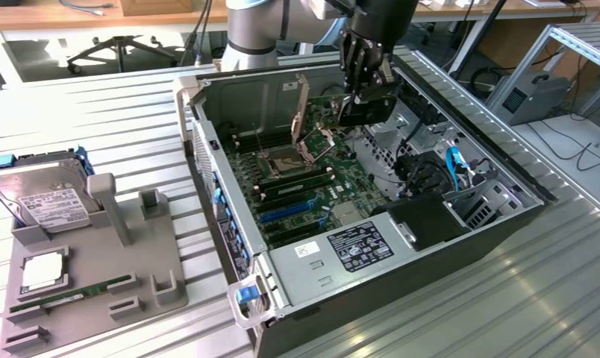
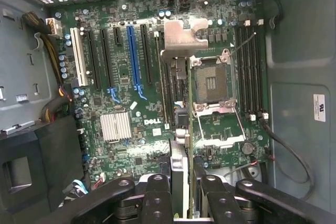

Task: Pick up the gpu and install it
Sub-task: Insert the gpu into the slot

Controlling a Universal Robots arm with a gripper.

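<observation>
Gripper point(image 1: 368, 86), part-closed, is clamping the gpu point(image 1: 363, 112) above the motherboard point(image 2: 105, 103); installing is underway, seemingly demanding slot alignment.

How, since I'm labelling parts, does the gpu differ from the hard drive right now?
Place: the gpu hangs over the open computer case; the hard drive sits in the grey holder at the exterior view's left. State: the tool grips the gpu; the hard drive is untouched. Look: the gpu is thin and dark; the hard drive is boxy, silver, with a white label. Both are rectangular.
</observation>
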